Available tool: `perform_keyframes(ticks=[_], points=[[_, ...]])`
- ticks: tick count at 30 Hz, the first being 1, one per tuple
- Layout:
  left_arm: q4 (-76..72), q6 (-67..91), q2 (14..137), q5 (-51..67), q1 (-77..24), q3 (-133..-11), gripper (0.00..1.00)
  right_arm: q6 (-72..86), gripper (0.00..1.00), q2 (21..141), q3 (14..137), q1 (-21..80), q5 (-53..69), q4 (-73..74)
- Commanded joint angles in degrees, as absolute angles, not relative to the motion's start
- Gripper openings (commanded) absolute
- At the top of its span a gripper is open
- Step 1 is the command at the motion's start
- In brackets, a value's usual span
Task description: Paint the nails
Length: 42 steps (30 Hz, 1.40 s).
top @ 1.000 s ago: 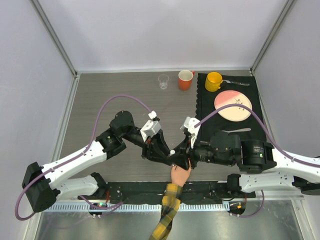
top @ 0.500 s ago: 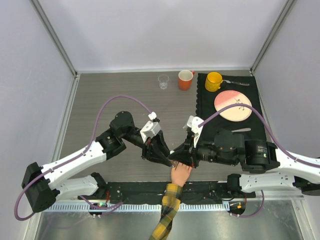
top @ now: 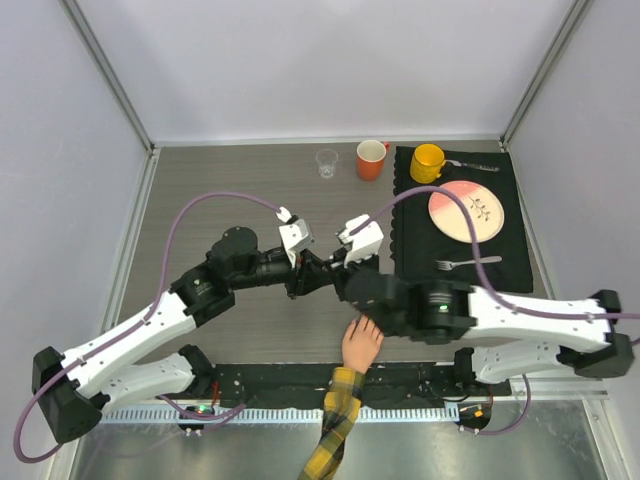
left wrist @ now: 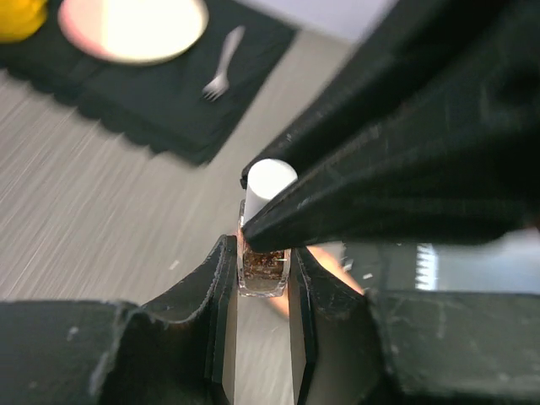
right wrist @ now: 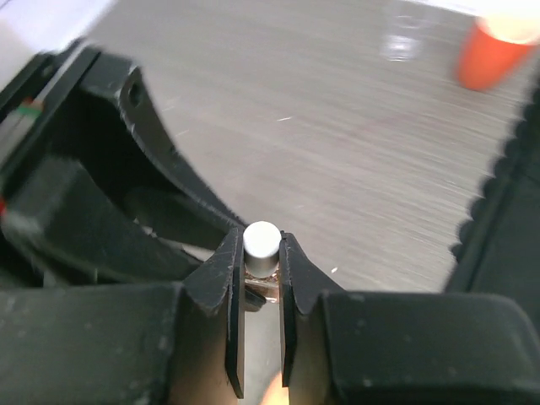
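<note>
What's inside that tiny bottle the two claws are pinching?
Something dark and speckled shows through the glass of the bottle, clamped in the left gripper. The right gripper grips its white cap; whatever lies under the cap is covered.

From above, the nails are looking too small to tell apart on the fake hand (top: 362, 342), the right arm (top: 440, 305) is overlapping its fingertips, and its sleeve (top: 335, 430) is running off the bottom edge. In the right wrist view, the right hand (right wrist: 261, 246) is hiding most of the bottle (right wrist: 260, 285) under the white cap (right wrist: 261, 240), and the orange mug (right wrist: 498, 42) is blurring into the top corner. In the left wrist view, the top edge is cutting the plate (left wrist: 135, 21) and the yellow mug (left wrist: 15, 8), and the right hand's bulk is showing out of focus.
</note>
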<state>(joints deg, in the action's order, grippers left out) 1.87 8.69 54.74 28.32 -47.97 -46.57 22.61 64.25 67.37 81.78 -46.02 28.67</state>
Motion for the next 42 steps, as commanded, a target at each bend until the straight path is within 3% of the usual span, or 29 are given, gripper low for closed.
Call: perform_keyframes(ticks=[1,8,10,11,14,21,26,29,32,42], points=[[-3.16,5.72,52.56,4.48,-45.26,-47.73,0.00,37.96,0.01,75.29,68.20,86.48,-64.77,34.19],[-3.60,5.80,53.61,9.04,-45.26,-48.25,0.00,35.86,0.04,73.94,68.82,86.05,-61.97,30.76],[-4.13,6.15,53.96,12.89,-45.26,-48.34,0.00,34.55,0.12,71.64,67.51,85.69,-60.13,30.32],[-4.39,6.15,54.05,14.66,-45.26,-48.34,0.00,34.02,0.25,70.15,67.06,85.69,-58.46,30.24],[-5.27,6.15,55.01,22.46,-45.26,-48.69,0.00,30.42,0.47,64.35,65.92,85.17,-52.07,30.41],[-7.72,8.69,58.53,46.53,-45.26,-50.54,0.00,24.35,0.75,50.03,65.13,84.82,-35.20,33.75],[-24.71,20.01,59.59,63.52,-45.35,-48.08,0.00,20.05,0.75,43.42,65.39,84.64,-22.70,32.70],[-33.46,27.50,60.38,69.07,-45.79,-46.41,0.00,18.29,0.65,42.45,65.30,84.64,-17.15,30.60],[-33.58,28.56,61.00,71.28,-46.76,-46.49,0.00,17.32,0.53,43.06,65.74,84.64,-14.60,28.75],[-32.34,28.30,61.26,73.48,-48.87,-46.84,0.00,13.71,0.50,48.42,69.26,84.64,-10.37,26.19]])
